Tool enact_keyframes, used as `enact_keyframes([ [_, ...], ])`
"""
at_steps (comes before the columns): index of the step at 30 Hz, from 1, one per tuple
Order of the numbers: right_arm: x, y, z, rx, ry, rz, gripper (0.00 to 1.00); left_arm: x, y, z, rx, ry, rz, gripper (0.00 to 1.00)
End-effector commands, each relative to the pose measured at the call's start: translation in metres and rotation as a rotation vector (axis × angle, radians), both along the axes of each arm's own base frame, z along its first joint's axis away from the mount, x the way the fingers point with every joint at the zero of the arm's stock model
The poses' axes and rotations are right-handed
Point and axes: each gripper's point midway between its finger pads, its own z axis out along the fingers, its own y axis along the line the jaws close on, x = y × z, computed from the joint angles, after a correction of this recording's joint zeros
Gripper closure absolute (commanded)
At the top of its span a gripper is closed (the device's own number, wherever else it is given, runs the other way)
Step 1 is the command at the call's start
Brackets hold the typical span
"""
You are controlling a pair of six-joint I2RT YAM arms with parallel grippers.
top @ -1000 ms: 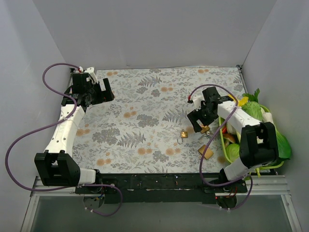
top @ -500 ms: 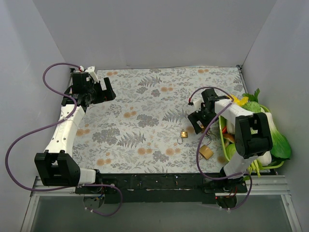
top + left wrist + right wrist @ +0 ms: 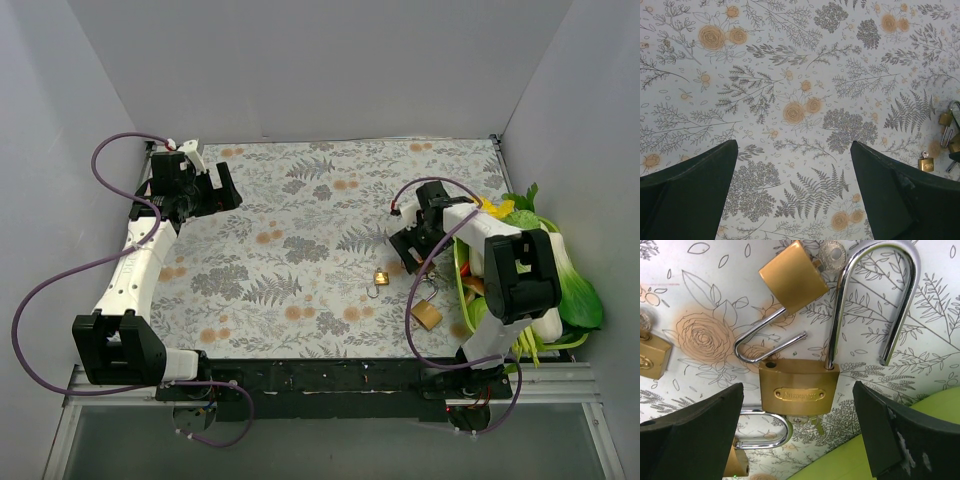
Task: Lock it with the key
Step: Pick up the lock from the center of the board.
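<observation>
1. Top view: the left gripper (image 3: 212,190) sits at the far-left corner of the worktop (image 3: 300,200), with its arm stretched out along the left side.
2. Top view: the right gripper (image 3: 407,248) is low over a padlock cluster just beside the basket (image 3: 461,290). Its arm is folded back, with the elbow up over the greens (image 3: 575,290).
3. Top view only: a lone padlock (image 3: 381,277) lies apart at mid-right, and a near padlock (image 3: 427,315) lies closer to the bases by the basket. The key is too small to make out here.
4. Right wrist only: the big padlock (image 3: 799,392) has its shackle open and lies between the fingers. The small padlock (image 3: 792,282) lies above it with its shackle swung out.
5. Right wrist: the key (image 3: 832,251) shows a silver round head at the top edge, touching the small padlock's corner. Its blade is hidden.
6. Right wrist: two more padlocks are cut off at the left edge and bottom left.
7. The right gripper is spread wide and holds nothing. Whether it touches the big padlock cannot be told.
8. Left wrist: the left gripper is spread wide and empty over bare floral worktop. Padlocks show only at the right edge, well apart from it.
</observation>
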Motion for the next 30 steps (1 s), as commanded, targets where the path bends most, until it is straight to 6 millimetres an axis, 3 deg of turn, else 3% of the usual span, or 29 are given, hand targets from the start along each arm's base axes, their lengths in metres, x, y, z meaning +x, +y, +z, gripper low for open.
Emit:
enact_keyframes([
  [1, 0.013, -0.004, -0.002, -0.024, -0.02, 0.008, 0.02, 0.0, -0.001, 0.018, -0.01, -0.058, -0.005, 0.02],
  [8, 0.006, 0.002, -0.008, 0.008, 0.015, 0.023, 0.09, 0.004, -0.002, 0.022, -0.012, -0.068, -0.009, 0.02],
  [15, 0.005, 0.007, -0.003, 0.03, 0.018, 0.031, 0.36, 0.007, -0.003, 0.026, -0.014, -0.081, -0.017, 0.02],
  [17, 0.011, 0.011, 0.007, 0.049, -0.006, 0.036, 0.43, 0.007, -0.005, 0.027, -0.02, -0.084, -0.03, 0.02],
  [20, 0.015, 0.016, 0.022, 0.083, -0.023, 0.049, 0.62, 0.008, -0.008, 0.024, -0.021, -0.077, -0.051, 0.02],
  [21, 0.015, 0.019, 0.027, 0.091, -0.028, 0.057, 0.79, 0.007, -0.009, 0.024, -0.024, -0.077, -0.06, 0.02],
  [22, 0.013, 0.02, 0.031, 0.097, -0.023, 0.061, 0.82, 0.008, -0.01, 0.024, -0.026, -0.08, -0.064, 0.02],
  [24, 0.015, 0.024, 0.042, 0.117, -0.039, 0.08, 0.98, 0.007, -0.013, 0.024, -0.037, -0.084, -0.083, 0.02],
  [30, 0.008, 0.04, 0.078, 0.209, -0.068, 0.153, 0.99, 0.0, -0.025, 0.031, -0.056, -0.146, -0.167, 0.02],
])
